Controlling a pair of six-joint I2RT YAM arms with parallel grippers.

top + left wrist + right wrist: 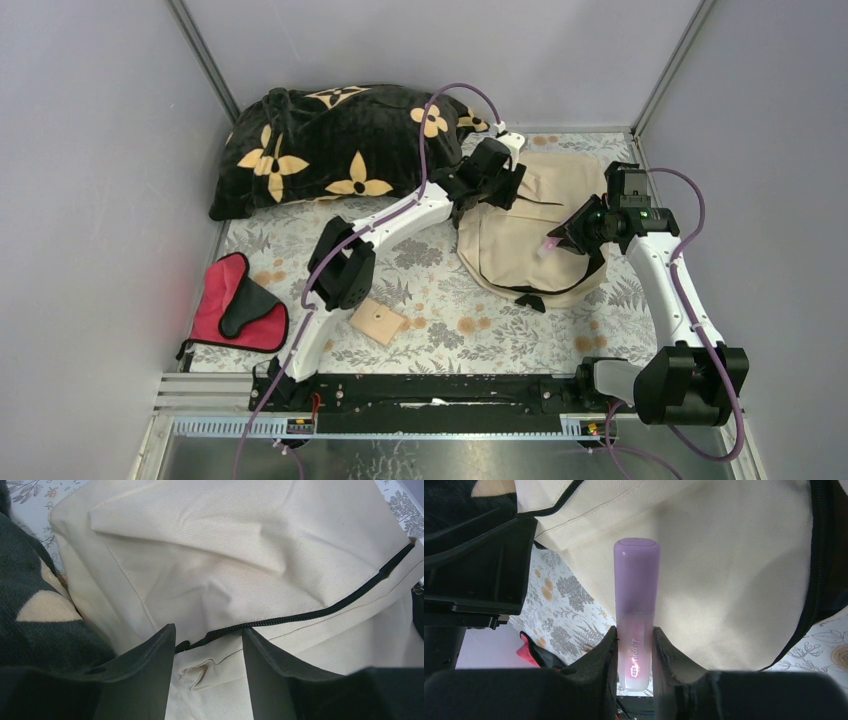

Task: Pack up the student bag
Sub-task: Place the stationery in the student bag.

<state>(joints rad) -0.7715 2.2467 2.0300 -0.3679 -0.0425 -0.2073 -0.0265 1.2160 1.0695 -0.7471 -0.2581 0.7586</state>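
Gripping purple tube (636, 580) | right gripper (634, 634) over student bag (729, 575) | label unreadable

The only lettering is on the purple tube (636, 595), low in the centre of the right wrist frame. A pale cursive word runs along its frosted lower part, too small and blurred to read. Below it sits a tiny pink boxed mark, equally illegible.

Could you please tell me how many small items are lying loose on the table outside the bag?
2: the red-and-black pouch at near left, and a tan square pad just right of it. Others may hide under the bag or pillow.
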